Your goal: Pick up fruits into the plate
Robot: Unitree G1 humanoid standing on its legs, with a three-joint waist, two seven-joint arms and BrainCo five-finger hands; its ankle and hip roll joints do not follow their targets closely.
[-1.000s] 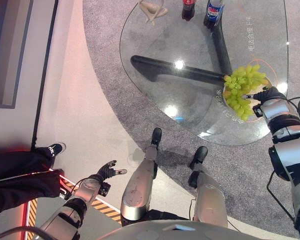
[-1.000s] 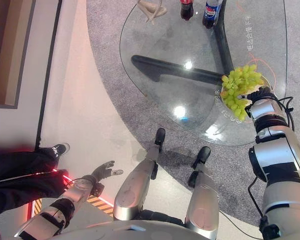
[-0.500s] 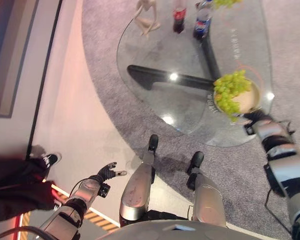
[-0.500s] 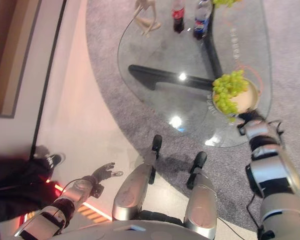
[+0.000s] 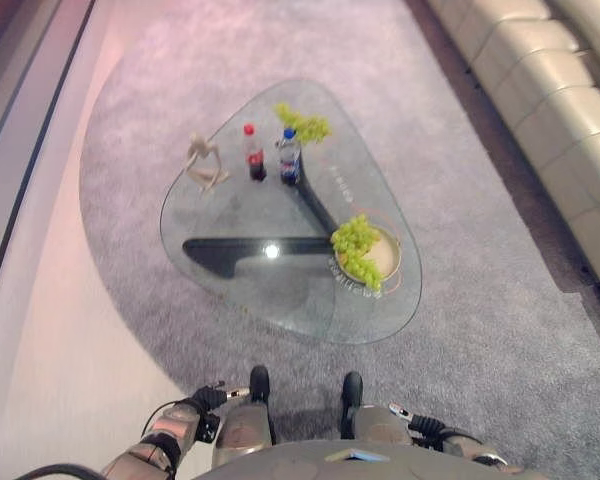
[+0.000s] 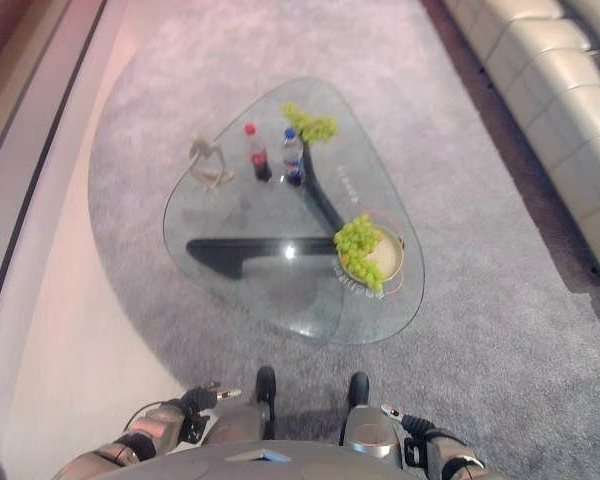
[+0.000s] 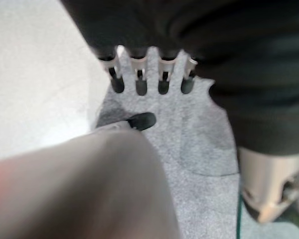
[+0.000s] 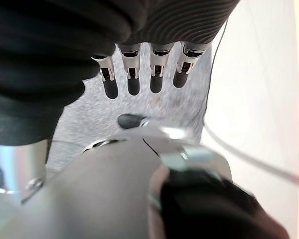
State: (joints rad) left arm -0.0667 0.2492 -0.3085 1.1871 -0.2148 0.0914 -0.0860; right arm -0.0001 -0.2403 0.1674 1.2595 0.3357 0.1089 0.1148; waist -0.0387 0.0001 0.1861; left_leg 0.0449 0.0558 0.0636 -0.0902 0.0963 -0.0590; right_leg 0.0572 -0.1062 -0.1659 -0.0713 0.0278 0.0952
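You see a bunch of green grapes (image 5: 357,248) lying across the rim of the round plate (image 5: 388,256), spilling over the side of it that faces the table's middle; the plate's pale inside is bare on the other side. The plate sits on the glass table (image 5: 230,290), near the table's edge that faces the cream sofa (image 5: 565,110).

A second bunch of green grapes (image 5: 303,124) lies on the same table, well apart from the plate, at the table's far tip, just beside a blue-labelled bottle (image 5: 289,158). A red-labelled bottle (image 5: 251,153) stands upright next to that bottle, and a small pale figurine (image 5: 205,163) stands further along from the two bottles. The table rests on a grey carpet (image 5: 480,330).

Your left hand (image 5: 206,398) hangs low, well apart from the table, its fingers (image 7: 138,82) straight and holding nothing. Your right hand (image 5: 408,418) also hangs low, away from the table, its fingers (image 8: 133,82) straight and empty.
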